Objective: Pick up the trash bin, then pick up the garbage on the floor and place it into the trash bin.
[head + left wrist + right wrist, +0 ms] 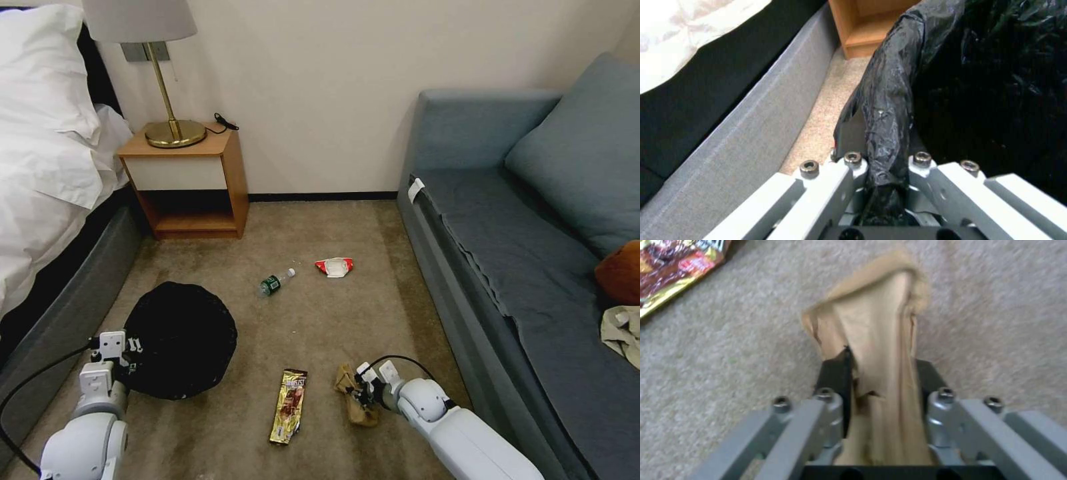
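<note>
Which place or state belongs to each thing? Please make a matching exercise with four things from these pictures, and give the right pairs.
Things:
1. trash bin
2. crumpled tan paper
3. clear bottle
4. yellow-brown snack wrapper

Places or states:
A. lying on the carpet next to the red-and-white wrapper
B. rim gripped by the left gripper
C. lying flat between the bin and the paper
D. clamped in the right gripper

Pairs: 1-B, 2-D, 3-A, 4-C

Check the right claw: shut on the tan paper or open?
Shut. The right claw has both fingers pressed against the crumpled tan paper between them.
</note>
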You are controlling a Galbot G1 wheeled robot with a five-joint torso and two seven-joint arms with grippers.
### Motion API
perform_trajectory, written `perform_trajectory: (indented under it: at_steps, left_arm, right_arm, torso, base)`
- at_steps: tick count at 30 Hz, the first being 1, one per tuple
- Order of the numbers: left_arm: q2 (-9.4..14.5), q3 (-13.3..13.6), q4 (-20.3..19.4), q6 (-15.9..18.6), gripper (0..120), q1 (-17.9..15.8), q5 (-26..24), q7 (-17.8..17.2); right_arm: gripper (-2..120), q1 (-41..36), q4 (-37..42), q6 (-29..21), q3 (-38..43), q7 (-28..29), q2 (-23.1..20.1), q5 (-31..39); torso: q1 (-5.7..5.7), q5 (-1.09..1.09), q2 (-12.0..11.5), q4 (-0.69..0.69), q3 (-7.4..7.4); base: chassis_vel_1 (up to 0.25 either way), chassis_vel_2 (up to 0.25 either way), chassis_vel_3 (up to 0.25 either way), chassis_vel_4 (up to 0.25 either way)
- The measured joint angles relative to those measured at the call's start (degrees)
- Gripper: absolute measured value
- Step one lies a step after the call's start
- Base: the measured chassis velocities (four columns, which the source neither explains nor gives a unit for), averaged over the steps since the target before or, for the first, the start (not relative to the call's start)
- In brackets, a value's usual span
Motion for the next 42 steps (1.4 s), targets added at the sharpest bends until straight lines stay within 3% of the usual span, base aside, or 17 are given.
perform_trajectory:
  at_steps: [5,22,29,36,42]
  left_arm:
    - [-0.36,0.11,0.01,-0.38,4,0.01,0.36,0.00]
    - [-1.53,1.50,-0.47,-0.61,4,0.31,1.79,-0.21]
    - [-1.69,1.48,-2.23,-0.57,4,1.01,1.77,-0.26]
    - [-2.29,2.60,-2.82,-0.03,4,0.69,2.34,-0.26]
    - [-2.52,3.20,-2.82,0.11,4,0.37,2.61,-0.26]
  right_arm:
    - [0,1.62,0.93,0.01,-0.05,0.17,-1.11,0.30]
    - [0,16.51,7.62,-0.74,-6.68,1.86,-2.96,8.70]
    - [0,20.29,16.88,0.55,-11.85,4.70,-6.40,15.86]
    - [0,22.77,23.36,0.14,-16.89,7.09,-2.23,19.72]
    - [0,25.61,21.68,1.07,-21.24,7.95,2.25,20.85]
  torso:
    - [0.00,0.00,0.00,0.00,0.00]
    - [0.00,-0.01,0.00,0.00,0.00]
    - [0.00,-0.01,0.00,-0.01,0.00]
    - [0.00,-0.01,0.00,0.00,0.00]
    - [0.00,-0.02,0.00,0.00,0.00]
  base:
    - [0.000,0.000,0.000,0.000]
    - [0.000,0.000,0.000,0.000]
    - [0.000,0.000,0.000,0.000]
    - [0.000,0.000,0.000,0.000]
    - [0.000,0.000,0.000,0.000]
